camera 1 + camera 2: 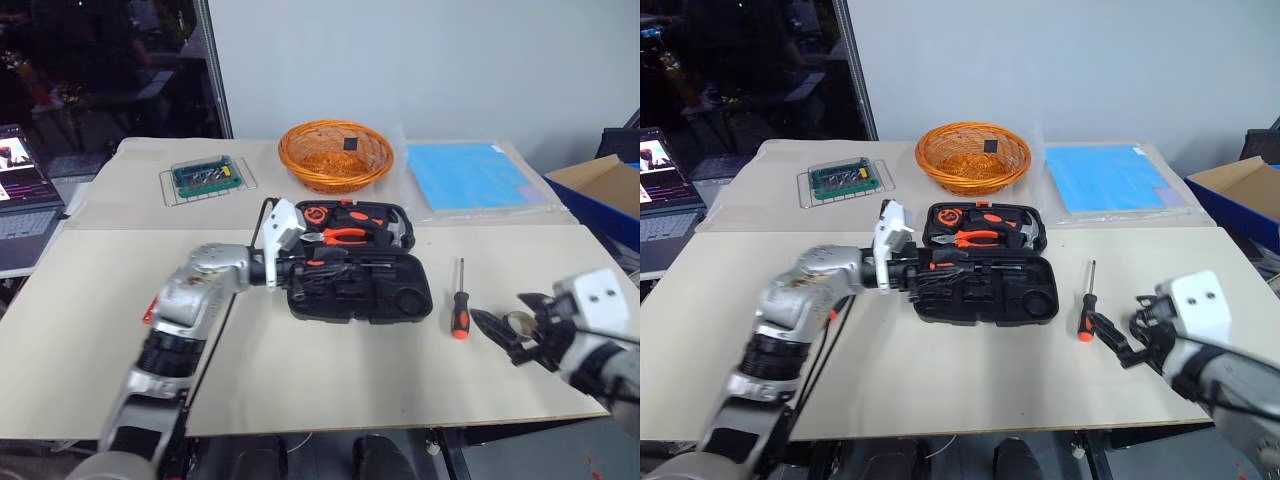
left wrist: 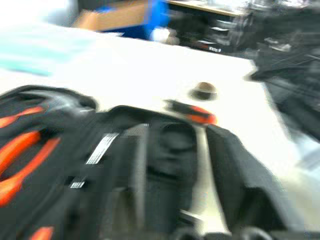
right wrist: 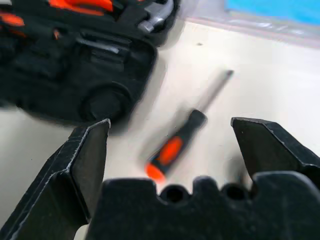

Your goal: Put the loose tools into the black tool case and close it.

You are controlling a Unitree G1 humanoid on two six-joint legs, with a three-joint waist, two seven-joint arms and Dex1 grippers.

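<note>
Head views overlook table (image 1: pixel 330 370); wrist views close, sharing case (image 3: pixel 75 65).

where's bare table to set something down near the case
Free: the near strip in front of the black tool case, and the left side beyond the left gripper. Crowded: right of the case, where the screwdriver, tape ring and open right gripper sit.

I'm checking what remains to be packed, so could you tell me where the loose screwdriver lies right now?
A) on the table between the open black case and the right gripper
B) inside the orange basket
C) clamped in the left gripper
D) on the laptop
A: the screwdriver lies flat on the table, apart from the open black tool case, with the open right gripper just beside it.
</note>
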